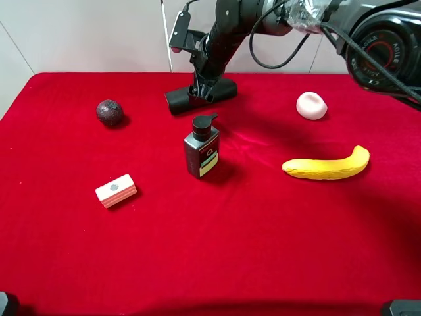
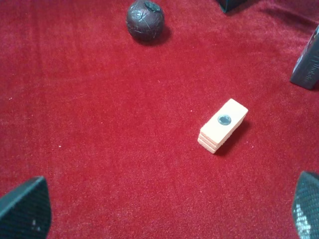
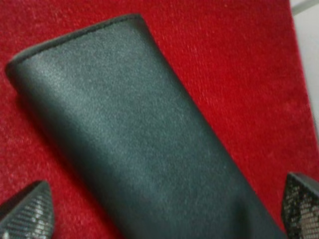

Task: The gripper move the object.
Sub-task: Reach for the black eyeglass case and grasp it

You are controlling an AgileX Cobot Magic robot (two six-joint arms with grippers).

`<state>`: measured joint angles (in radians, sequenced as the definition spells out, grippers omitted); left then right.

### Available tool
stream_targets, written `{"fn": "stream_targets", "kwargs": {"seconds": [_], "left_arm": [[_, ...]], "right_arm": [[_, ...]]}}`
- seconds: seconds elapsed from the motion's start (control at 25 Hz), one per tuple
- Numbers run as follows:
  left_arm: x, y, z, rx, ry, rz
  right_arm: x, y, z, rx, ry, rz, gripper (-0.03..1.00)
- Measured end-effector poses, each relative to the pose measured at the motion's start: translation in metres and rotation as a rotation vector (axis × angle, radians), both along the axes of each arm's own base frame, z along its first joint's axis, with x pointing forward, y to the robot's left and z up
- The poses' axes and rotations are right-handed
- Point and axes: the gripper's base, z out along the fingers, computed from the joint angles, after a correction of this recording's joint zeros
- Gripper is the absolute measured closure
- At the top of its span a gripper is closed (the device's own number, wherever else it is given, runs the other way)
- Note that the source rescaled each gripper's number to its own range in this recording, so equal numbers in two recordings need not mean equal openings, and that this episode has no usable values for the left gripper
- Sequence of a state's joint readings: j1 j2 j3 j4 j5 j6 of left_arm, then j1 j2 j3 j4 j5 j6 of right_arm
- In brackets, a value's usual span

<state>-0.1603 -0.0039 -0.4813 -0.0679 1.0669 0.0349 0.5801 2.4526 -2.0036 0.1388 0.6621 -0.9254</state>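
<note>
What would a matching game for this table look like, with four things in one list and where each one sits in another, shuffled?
Things:
1. banana
2. black case
3. dark ball
4. pump bottle

Places:
A. standing upright in the middle
B. far side, under the right gripper
C. far left, on its own
D. lying on the right, nearer the front

Pairs: 1-D, 2-B, 3-C, 4-A

On the red cloth table (image 1: 263, 250), the flat black pouch case (image 1: 179, 100) lies rear centre. The dark pump bottle (image 1: 201, 148) stands before it, the dark round ball (image 1: 110, 112) left, the white block (image 1: 116, 191) front-left, the yellow banana (image 1: 327, 166) right, and the white lump (image 1: 311, 105) behind the banana.
</note>
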Motion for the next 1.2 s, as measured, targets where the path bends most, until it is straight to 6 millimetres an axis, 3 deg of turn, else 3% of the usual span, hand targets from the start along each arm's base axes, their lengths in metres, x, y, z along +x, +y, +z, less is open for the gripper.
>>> {"fn": "stream_targets", "kwargs": {"seconds": [0.52,0.84,1.2], "left_arm": [[0.000,0.001,0.000,0.010,-0.002,0.006],[0.000,0.001,0.000,0.010,-0.002,0.007],[0.000,0.001,0.000,0.010,-0.002,0.007]], "right_arm": [[0.003,0.004,-0.010,0.028,-0.015,-0.004,-0.01],[0.002,0.005,-0.031,0.022,0.016,0.005,-0.01],[0.002,0.006,-0.034,0.034,0.019,0.001,-0.01]]}}
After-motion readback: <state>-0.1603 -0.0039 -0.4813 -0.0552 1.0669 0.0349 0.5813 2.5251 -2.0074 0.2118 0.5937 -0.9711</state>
